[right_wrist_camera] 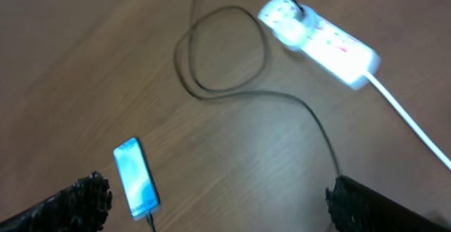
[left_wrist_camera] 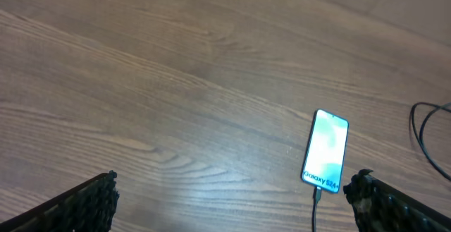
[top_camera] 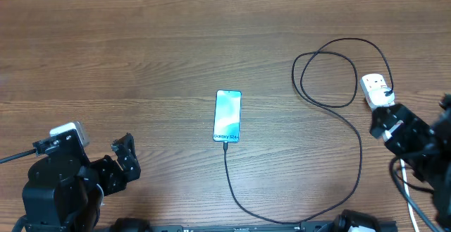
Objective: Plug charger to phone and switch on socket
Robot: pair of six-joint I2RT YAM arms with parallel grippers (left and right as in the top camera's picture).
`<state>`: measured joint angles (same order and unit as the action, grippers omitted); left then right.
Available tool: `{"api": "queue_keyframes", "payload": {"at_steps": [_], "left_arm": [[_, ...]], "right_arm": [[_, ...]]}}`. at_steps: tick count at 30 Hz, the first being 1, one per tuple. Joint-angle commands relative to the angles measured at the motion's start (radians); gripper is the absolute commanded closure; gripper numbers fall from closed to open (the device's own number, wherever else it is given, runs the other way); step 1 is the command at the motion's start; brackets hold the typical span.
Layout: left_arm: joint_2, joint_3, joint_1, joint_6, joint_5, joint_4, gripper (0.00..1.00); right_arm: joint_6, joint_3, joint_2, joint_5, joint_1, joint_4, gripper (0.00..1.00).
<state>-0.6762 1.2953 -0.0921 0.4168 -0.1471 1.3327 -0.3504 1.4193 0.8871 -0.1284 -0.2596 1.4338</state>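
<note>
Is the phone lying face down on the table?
No, the phone lies face up, its lit blue screen showing dark text.

Evenly lit brown wood-grain table [top_camera: 141, 56]

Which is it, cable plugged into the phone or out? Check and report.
Plugged in, it seems: the black cable meets the phone at its bottom edge in the overhead and left wrist views, no gap visible.

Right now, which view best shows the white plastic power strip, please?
Right wrist: the whole white plastic power strip shows, slightly blurred. Overhead, the right arm hides most of it; left wrist misses it.
</note>
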Motion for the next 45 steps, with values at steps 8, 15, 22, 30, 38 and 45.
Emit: {"api": "queue_keyframes", "payload": {"at_steps": [8, 15, 22, 30, 38, 45], "left_arm": [[0.003, -0.004, -0.004, 0.01, -0.01, -0.001, 0.0], [0.003, -0.004, -0.004, 0.01, -0.01, -0.001, 0.0], [0.002, -0.004, -0.004, 0.01, -0.01, -0.001, 0.0], [0.003, -0.004, -0.004, 0.01, -0.01, -0.001, 0.0], [0.003, -0.004, -0.004, 0.01, -0.01, -0.001, 0.0], [0.003, -0.004, -0.004, 0.01, -0.01, -0.001, 0.01]], "right_arm": [[0.044, -0.618, -0.44, -0.152, 0.118, -0.631, 0.0], [0.033, -0.903, -0.681, -0.192, 0.154, -1.024, 0.0], [-0.024, -1.099, -0.827, -0.188, 0.161, -1.309, 0.0], [-0.043, -1.248, -0.884, -0.177, 0.161, -1.532, 0.0], [-0.043, -1.386, -0.885, -0.108, 0.161, -1.733, 0.0], [-0.053, -1.411, -0.885, -0.061, 0.163, -1.738, 0.0]]}}
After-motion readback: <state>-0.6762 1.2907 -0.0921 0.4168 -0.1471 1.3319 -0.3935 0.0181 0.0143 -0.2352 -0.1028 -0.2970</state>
